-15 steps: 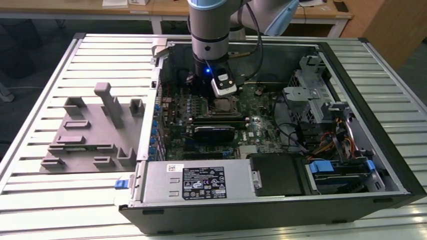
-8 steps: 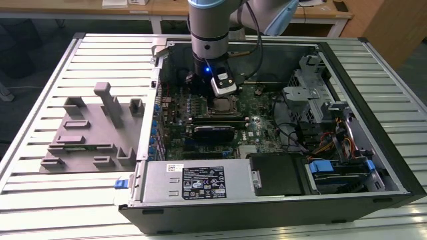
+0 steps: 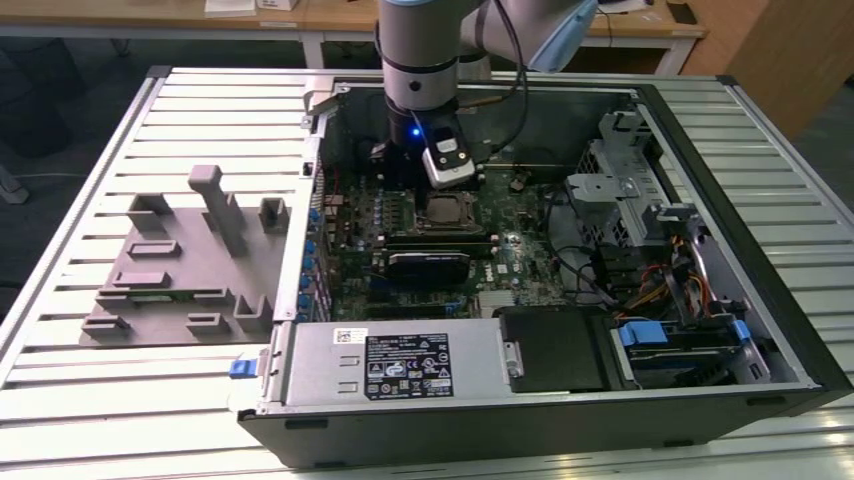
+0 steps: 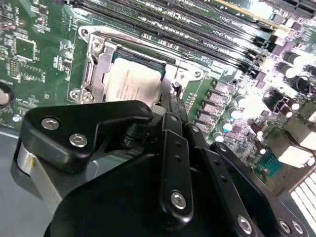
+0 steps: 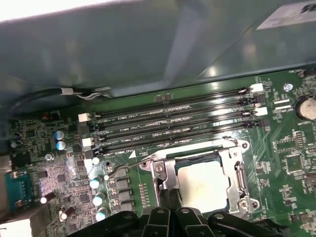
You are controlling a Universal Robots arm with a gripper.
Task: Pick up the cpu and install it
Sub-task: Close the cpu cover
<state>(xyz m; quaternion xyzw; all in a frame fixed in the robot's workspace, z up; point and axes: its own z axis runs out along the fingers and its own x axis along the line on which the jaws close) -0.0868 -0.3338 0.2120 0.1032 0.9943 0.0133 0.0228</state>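
- Looking down into an open case [image 3: 534,435] lying on a slatted table [image 3: 80,420], arm [image 3: 427,60] reaching in from above over the green board [image 3: 350,262].
- Spotted the cpu [image 4: 133,85] lying flat inside the socket frame [image 4: 94,74], silvery top up, dark blue-green rim just showing along the edges.
- Same deal in the first wrist view: sitting square in the frame, just beside the row of long memory slots [image 5: 173,123].
- Got the gripper [image 5: 168,195] with fingers pressed together and nothing pinched between them, going by both wrist views.
- Fingertips right at the edge of the frame, just beside the cpu; touching the metal or hanging just above it, can't tell.
- Can't say either whether the frame's plate is latched down over the chip.
- Cluster of small round capacitors [image 5: 96,183] on the board off one side of the socket, coin battery [image 5: 307,107] off the other side, well apart.
- Small blue light [image 3: 416,131] glowing on the wrist, just above the gripper.
- Over in the exterior view, grey tray [image 3: 174,290] out on the table to the exterior view's left of the case, well apart from the arm.
- Also in the case: black card [image 3: 427,265] just beside the socket, toward the power supply [image 3: 387,365] running along the wall nearest the camera, plus a tangle of cables [image 3: 641,280] toward the exterior view's right.
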